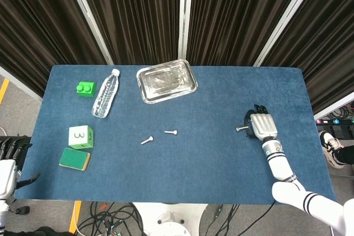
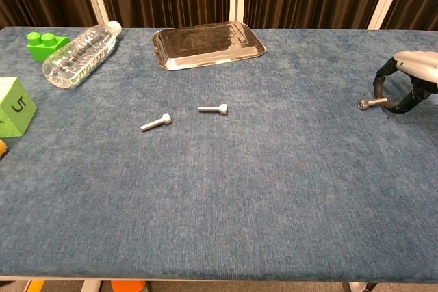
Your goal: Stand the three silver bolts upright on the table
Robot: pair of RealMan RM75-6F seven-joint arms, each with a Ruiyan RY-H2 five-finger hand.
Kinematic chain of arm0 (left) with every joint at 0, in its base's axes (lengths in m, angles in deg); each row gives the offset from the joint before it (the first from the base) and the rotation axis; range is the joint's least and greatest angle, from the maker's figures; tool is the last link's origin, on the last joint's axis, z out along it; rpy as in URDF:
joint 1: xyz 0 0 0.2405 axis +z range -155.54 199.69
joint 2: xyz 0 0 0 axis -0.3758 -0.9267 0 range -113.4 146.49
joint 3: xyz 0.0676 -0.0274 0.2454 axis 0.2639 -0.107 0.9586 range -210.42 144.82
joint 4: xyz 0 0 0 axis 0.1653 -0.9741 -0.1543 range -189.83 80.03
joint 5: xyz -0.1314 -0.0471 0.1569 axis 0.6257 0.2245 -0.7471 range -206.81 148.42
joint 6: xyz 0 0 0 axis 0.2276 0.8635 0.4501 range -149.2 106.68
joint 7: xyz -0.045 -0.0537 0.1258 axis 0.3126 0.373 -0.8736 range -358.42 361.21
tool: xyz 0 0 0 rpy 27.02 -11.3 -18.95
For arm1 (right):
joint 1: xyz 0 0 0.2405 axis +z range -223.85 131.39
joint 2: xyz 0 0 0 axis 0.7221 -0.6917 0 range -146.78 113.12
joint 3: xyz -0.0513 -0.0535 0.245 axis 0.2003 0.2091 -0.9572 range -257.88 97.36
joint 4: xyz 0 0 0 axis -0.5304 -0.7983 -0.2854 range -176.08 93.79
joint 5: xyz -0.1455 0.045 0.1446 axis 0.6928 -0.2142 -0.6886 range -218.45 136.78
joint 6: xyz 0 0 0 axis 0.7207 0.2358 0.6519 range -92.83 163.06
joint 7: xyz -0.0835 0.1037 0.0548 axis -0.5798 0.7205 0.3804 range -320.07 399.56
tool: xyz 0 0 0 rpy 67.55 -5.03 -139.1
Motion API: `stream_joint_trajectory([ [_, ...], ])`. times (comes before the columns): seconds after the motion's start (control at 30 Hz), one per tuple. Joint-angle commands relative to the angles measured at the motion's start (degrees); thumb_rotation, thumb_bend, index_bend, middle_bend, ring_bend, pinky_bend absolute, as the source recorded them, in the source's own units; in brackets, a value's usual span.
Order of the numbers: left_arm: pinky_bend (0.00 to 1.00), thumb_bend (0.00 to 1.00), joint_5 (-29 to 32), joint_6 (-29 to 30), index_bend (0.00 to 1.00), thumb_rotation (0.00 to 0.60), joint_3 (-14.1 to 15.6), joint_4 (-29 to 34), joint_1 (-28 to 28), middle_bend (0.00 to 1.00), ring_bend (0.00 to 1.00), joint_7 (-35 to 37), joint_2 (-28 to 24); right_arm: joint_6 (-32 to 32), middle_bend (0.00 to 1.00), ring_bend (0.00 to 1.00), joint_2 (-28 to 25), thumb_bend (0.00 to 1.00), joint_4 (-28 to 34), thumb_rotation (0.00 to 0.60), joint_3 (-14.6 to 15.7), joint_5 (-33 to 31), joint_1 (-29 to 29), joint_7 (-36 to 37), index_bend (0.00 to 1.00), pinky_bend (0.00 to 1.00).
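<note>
Two silver bolts lie flat mid-table: one (image 1: 146, 140) (image 2: 156, 122) on the left and one (image 1: 171, 132) (image 2: 213, 109) just right of it. The third bolt (image 1: 241, 129) (image 2: 369, 103) lies near the right edge, head pointing left. My right hand (image 1: 261, 125) (image 2: 410, 83) arches over its shaft end, fingers curled down and pinching it, the bolt still low at the cloth. My left hand (image 1: 8, 161) hangs off the table's near-left corner, fingers apart and holding nothing.
A steel tray (image 1: 166, 81) sits at the back centre, with a lying water bottle (image 1: 106, 93) and a green brick (image 1: 86, 88) to its left. A green number cube (image 1: 81, 136) and a sponge (image 1: 74, 159) rest near the left front edge.
</note>
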Motion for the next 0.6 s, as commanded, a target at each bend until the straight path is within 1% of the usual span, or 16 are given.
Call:
stream_joint_trajectory([
  [0.03, 0.0, 0.04, -0.1, 0.0, 0.23, 0.6, 0.0, -0.1, 0.0, 0.12, 0.01, 0.1, 0.1, 2.2, 0.26, 0.0, -2.1, 0.34, 2.6, 0.6, 1.1, 1.2, 0.4, -4.9, 0.55, 0.0],
  [0.17, 0.0, 0.04, -0.3, 0.2, 0.23, 0.6, 0.1, -0.3, 0.2, 0.12, 0.01, 0.5, 0.1, 3.9, 0.26, 0.0, -3.7, 0.34, 4.7, 0.6, 1.9, 1.7, 1.3, -11.5, 0.55, 0.0],
  [0.3, 0.0, 0.04, -0.2, 0.1, 0.23, 0.6, 0.2, -0.7, 0.3, 0.12, 0.01, 1.0, 0.2, 5.4, 0.26, 0.0, -4.1, 0.34, 5.3, 0.6, 2.6, 1.8, 2.5, -17.8, 0.56, 0.0],
  [0.5, 0.0, 0.04, -0.1, 0.0, 0.23, 0.6, 0.2, -1.1, 0.5, 0.12, 0.01, 1.5, 0.5, 7.4, 0.26, 0.0, -3.2, 0.34, 4.6, 0.6, 3.7, 2.4, 3.6, -24.7, 0.56, 0.0],
  [0.6, 0.0, 0.04, -0.1, -0.1, 0.23, 0.6, 0.3, -1.4, 0.5, 0.12, 0.01, 1.8, 0.6, 8.0, 0.26, 0.0, -2.4, 0.34, 3.9, 0.6, 4.3, 2.7, 3.8, -26.8, 0.56, 0.0],
])
